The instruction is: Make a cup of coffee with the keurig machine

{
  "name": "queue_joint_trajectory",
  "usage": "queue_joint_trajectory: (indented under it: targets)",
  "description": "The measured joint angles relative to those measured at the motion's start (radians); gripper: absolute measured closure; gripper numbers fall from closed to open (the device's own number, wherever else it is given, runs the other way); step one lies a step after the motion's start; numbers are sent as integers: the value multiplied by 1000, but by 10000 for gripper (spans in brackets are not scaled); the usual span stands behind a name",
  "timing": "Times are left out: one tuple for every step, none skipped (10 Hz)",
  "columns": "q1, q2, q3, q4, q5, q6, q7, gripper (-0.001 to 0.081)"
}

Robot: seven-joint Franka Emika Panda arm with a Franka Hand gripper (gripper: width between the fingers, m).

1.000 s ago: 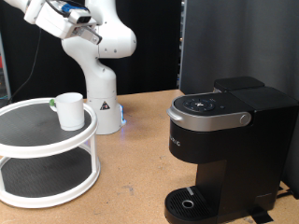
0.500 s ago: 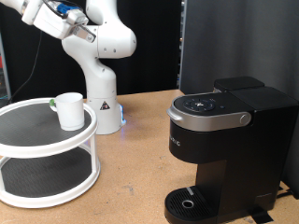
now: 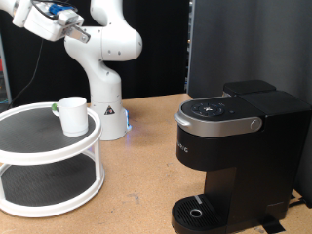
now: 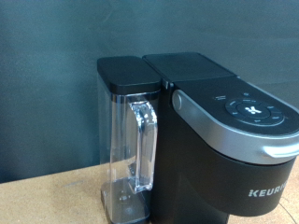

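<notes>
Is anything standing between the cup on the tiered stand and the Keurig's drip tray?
Nothing visible. The cup sits on the top tier of the white stand at the exterior view's left; the bare tabletop lies between it and the keurig machine, whose drip tray holds nothing. The arm is raised at upper left.

Exterior view faces the keurig machine [image 3: 239, 156] from afar; wrist view sees it close [image 4: 201, 140].

Arm [image 3: 105, 44]: glossy white, rounded shells, bulbous joints with dark seams between segments. Base [image 3: 109, 115]: white tapered column, small dark mark on its front, blue glow at its foot at 3 o'clock. Wrist end [image 3: 44, 19]: white housing, black fittings, blue patch. Gripper fingers not in the wrist view.
</notes>
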Motion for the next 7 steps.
queue_joint_trajectory:
  targets:
    - [-2, 0, -21, 13, -11, -29, -3, 804]
    - [-2, 1, -35, 22, -16, -51, -3, 804]
    - [-2, 1, -33, 18, -14, -39, -3, 804]
    - [-8, -3, -30, 4, 17, 7, 9, 804]
    - [-22, -11, -24, -17, 51, 66, 34, 804]
    - [-44, -20, -13, -34, 63, 112, 70, 804]
    - [-65, -28, -4, -44, 64, 133, 99, 804]
